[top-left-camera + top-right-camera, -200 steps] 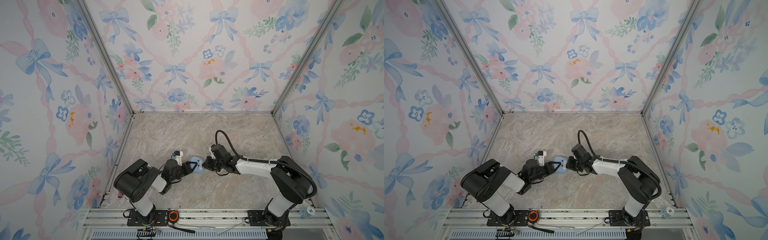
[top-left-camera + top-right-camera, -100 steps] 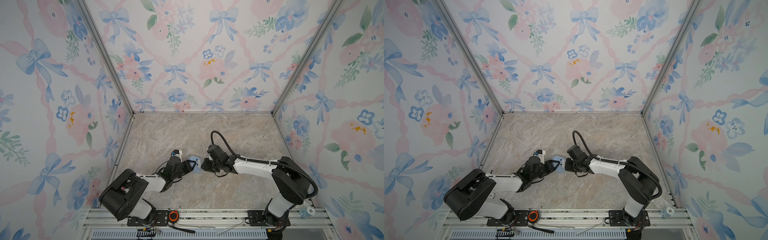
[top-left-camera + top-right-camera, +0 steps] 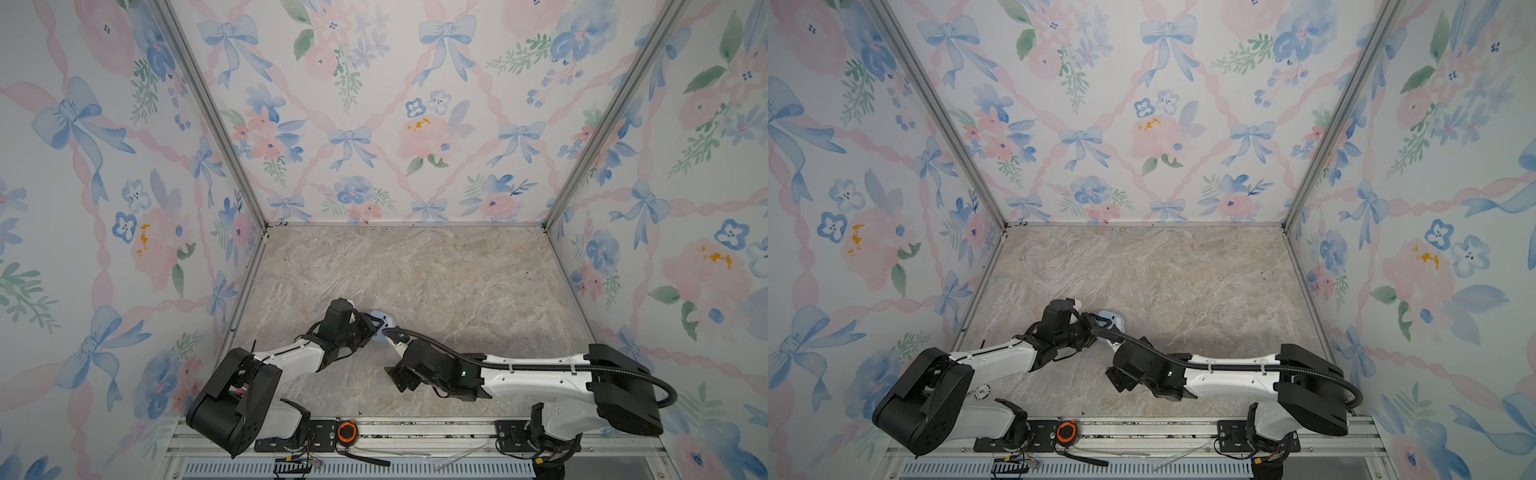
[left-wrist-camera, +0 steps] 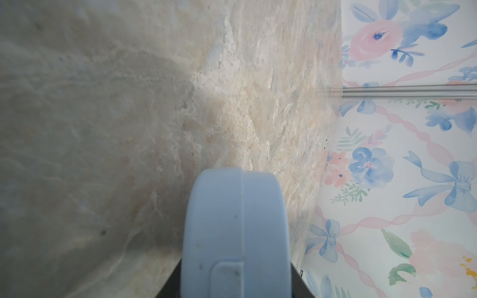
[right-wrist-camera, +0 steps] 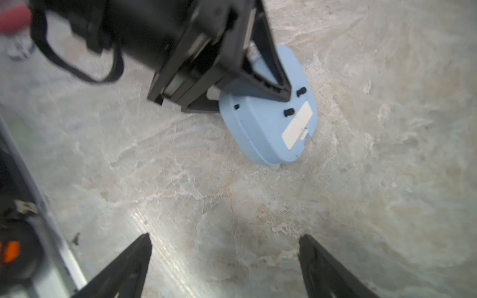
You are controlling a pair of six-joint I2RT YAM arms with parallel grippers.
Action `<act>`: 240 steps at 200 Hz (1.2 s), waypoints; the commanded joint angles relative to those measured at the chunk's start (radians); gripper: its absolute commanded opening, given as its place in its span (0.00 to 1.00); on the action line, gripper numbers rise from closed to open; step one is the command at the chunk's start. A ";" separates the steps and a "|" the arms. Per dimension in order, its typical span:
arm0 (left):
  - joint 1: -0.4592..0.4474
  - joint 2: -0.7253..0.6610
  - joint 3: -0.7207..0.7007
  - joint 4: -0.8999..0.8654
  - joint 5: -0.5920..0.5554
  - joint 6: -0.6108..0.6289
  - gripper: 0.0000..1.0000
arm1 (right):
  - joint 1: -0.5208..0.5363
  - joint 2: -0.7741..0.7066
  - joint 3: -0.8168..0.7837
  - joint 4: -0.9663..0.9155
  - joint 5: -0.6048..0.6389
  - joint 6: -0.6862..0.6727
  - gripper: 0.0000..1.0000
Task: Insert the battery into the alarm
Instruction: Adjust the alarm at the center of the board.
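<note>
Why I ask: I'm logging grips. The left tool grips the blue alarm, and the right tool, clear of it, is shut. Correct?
No: the right tool is open, spread wide, as the right wrist view shows. The left tool does grip the alarm, with the right clear of it.

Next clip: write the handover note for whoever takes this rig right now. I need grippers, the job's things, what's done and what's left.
Left gripper: jaws shut on the pale-blue rounded-square alarm clock, held tilted, low over the marble-look tabletop.
Right gripper: jaws open, empty, apart from the clock.
Battery: visible in no view. A white rectangular cover lies across the clock's back, so the battery is probably inside.
Left to do: confirm the cover is seated, set the clock down, release.
</note>
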 commanded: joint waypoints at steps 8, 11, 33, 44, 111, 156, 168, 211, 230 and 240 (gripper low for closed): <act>0.007 -0.032 0.034 -0.265 0.119 -0.039 0.00 | 0.061 0.184 0.073 0.042 0.365 -0.321 0.93; 0.008 -0.038 0.039 -0.274 0.119 -0.034 0.00 | 0.060 0.196 0.077 0.053 0.379 -0.334 0.92; 0.020 -0.077 0.054 -0.330 0.119 -0.016 0.00 | 0.064 0.269 0.098 0.135 0.491 -0.426 0.92; 0.025 -0.094 0.049 -0.327 0.131 -0.019 0.00 | 0.063 0.302 0.110 0.172 0.537 -0.467 0.92; 0.043 -0.165 0.000 -0.270 0.201 -0.101 0.00 | 0.080 0.346 0.126 0.284 0.400 -0.531 0.86; 0.046 -0.189 0.013 -0.278 0.234 -0.115 0.00 | 0.053 0.338 0.136 0.279 0.364 -0.474 0.74; 0.046 -0.191 0.017 -0.289 0.238 -0.111 0.00 | 0.050 0.328 0.125 0.296 0.358 -0.471 0.71; 0.046 -0.168 0.006 -0.282 0.279 -0.129 0.00 | 0.039 0.306 0.104 0.319 0.348 -0.466 0.48; 0.047 -0.161 0.006 -0.265 0.300 -0.137 0.00 | 0.036 0.304 0.100 0.325 0.357 -0.470 0.34; 0.046 -0.161 0.006 -0.262 0.307 -0.134 0.00 | 0.036 0.306 0.099 0.326 0.360 -0.471 0.23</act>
